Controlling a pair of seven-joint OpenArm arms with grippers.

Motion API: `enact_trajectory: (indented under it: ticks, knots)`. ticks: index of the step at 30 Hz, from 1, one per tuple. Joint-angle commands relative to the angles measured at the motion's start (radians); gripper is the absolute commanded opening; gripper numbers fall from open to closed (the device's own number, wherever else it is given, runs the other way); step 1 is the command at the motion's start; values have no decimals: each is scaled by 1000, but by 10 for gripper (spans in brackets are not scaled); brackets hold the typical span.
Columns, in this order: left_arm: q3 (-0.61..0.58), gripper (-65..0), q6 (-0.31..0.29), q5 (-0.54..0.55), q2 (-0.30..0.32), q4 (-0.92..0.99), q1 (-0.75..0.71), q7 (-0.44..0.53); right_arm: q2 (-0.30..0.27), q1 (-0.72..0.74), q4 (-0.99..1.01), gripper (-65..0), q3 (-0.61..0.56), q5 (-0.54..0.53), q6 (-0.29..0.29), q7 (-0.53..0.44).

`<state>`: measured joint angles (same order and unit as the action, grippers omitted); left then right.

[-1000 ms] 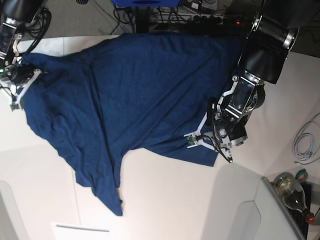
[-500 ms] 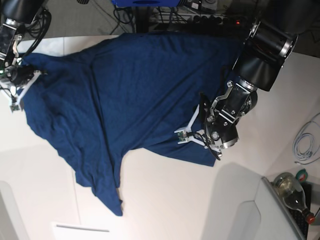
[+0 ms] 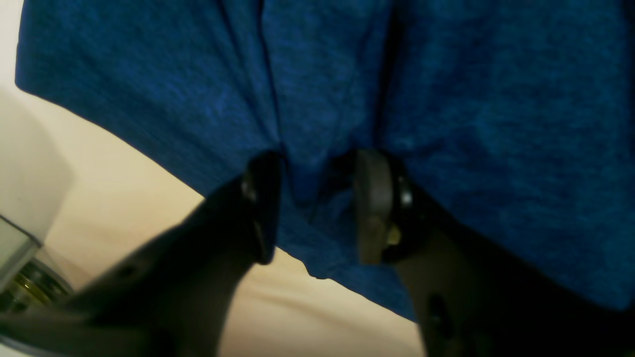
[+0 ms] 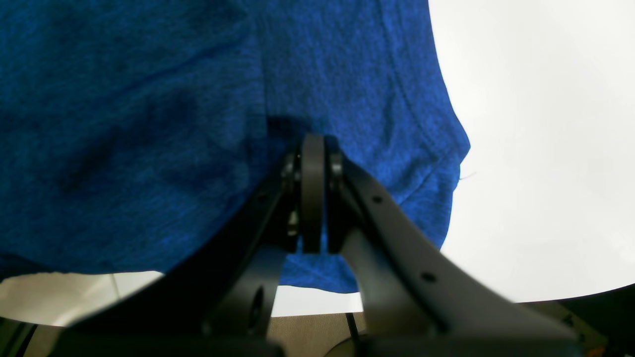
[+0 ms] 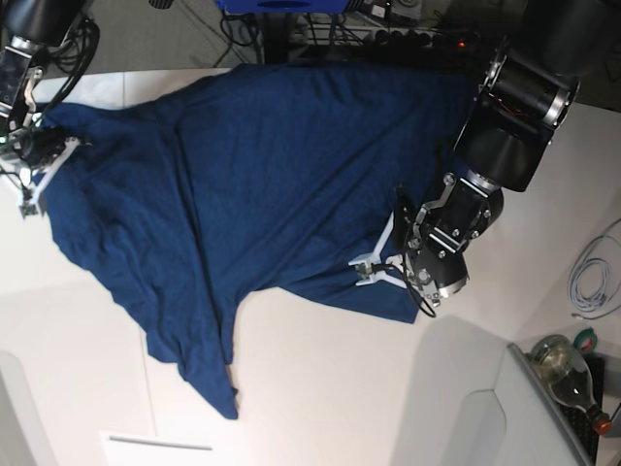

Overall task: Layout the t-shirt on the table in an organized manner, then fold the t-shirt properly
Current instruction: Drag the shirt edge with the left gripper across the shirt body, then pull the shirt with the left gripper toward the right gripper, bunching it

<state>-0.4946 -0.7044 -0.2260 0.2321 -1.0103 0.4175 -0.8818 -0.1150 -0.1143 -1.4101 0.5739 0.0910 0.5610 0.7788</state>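
At 9 o'clock, right gripper (image 4: 312, 198) pinched t-shirt (image 5: 243, 184) corner, anchoring it; at 4, left gripper (image 3: 317, 208), part-open, straddled a hem fold to spread it.

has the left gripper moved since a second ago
Yes. In the base view the left gripper has shifted left over the t-shirt, away from the glass bottle at lower right.

One shirt (image 5: 243, 194), spread over one table (image 5: 320, 369). Two grippers: left (image 5: 374, 269) at 4 o'clock edge of shirt, right (image 5: 39, 160) at 9 o'clock. One bottle (image 5: 568, 374) at 4 o'clock. One cable (image 5: 592, 277) at 3 o'clock.
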Motion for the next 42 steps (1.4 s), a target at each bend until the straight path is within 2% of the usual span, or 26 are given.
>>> enact_trajectory:
  ticks: [1, 6, 11, 14, 28, 32, 35, 42]
  knots:
    - [1, -464, 6, 0, 2, -14, 28, 0, -15, 11, -18, -647, 4, 0, -2, -11]
    - [1, -546, 6, 0, 2, -17, 28, -4, -15, 18, -13, -647, 4, 0, -2, -11]
    - [-2, -591, 6, -2, 5, -23, 45, -7, -15, 18, -13, -647, 4, 0, -2, -11]
    - [-2, -650, 6, -2, 6, -23, 50, -23, -15, 18, -13, -647, 4, 0, -2, -11]
    - [-3, -650, 6, -11, 5, -66, 62, -49, -15, 20, -13, -647, 4, 0, -2, -11]
    - [1, -650, 6, -11, 10, -144, 70, -90, -15, 20, -13, -647, 4, 0, -2, -11]
    - [6, -650, 6, -19, 13, -273, 71, -132, -15, 20, -13, -647, 4, 0, -2, -11]
    - [6, -650, 6, -187, -10, -451, 93, -225, -15, 32, -13, -647, 4, 0, -2, -11]
